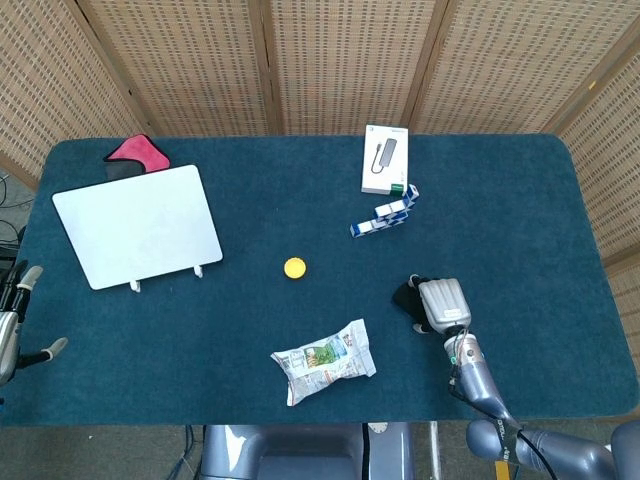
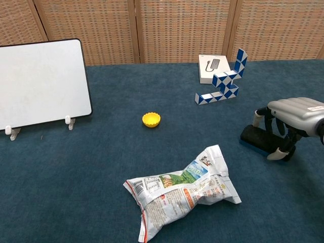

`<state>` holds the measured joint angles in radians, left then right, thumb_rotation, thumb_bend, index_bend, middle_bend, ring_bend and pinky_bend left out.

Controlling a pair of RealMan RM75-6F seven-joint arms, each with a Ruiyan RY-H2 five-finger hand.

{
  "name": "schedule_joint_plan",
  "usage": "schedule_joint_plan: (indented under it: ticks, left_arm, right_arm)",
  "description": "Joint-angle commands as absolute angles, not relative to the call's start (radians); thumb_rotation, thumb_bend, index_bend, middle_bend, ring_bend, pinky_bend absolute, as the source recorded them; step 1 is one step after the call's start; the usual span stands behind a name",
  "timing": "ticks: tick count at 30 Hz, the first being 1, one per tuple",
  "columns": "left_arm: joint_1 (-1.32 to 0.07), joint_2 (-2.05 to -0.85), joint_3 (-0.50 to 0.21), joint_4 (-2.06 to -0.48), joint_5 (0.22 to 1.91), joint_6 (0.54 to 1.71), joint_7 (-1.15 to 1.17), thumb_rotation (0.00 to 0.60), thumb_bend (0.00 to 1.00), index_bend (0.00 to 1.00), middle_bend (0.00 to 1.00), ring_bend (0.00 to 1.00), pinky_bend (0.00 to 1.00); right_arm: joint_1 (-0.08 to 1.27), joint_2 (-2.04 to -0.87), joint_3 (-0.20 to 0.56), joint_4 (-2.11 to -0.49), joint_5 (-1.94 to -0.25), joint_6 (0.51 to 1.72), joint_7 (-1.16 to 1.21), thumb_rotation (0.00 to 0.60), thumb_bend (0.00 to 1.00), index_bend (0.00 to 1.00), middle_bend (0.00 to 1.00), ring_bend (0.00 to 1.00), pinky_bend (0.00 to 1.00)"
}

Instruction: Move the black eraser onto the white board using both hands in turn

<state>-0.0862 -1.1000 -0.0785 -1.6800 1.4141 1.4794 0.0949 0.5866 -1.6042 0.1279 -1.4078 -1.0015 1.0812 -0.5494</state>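
Right of the table's [image 1: 520,200] middle, the right hand [image 2: 291,121] is curling its fingers around the black eraser [image 2: 259,140], grasp apparently forming. Next comes lifting it toward the white board [image 1: 138,225]; the left hand [image 1: 12,325] is waiting, fingers spread, holding nothing.

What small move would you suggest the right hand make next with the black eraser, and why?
Probably close the fingers firmly and lift a little. The right hand arches over the black eraser, fingers curled down around it, but the eraser is on the table, far from the white board.

Head cam looking steeply down; chest cam looking low, forward.
Both are covering the white board [image 1: 138,226] [image 2: 43,83] and tabletop middle.
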Motion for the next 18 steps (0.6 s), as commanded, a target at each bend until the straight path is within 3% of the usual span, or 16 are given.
schedule_joint_plan:
  ticks: [1,10,18]
  left_arm:
    - [-0.087,-1.099,-0.079,-1.680,1.413,1.477,0.094,0.600,0.00,0.00,0.00,0.00,0.00]
    - [-0.092,-1.095,-0.079,-1.682,1.408,1.468,0.089,0.600,0.00,0.00,0.00,0.00,0.00]
    - [-0.100,-1.094,-0.084,-1.684,1.396,1.453,0.093,0.600,0.01,0.00,0.00,0.00,0.00]
  right_arm:
    - [0.578,-1.621,0.127,-1.381,-1.085,1.125,-0.484,0.600,0.22,0.46,0.63,0.63,0.65]
    - [0.612,-1.578,0.151,-1.429,-1.187,1.110,-0.425,0.600,0.34,0.48,0.64,0.63,0.65]
    - [0.740,-1.558,0.199,-1.506,-1.217,1.010,-0.557,0.600,0.34,0.48,0.64,0.63,0.65]
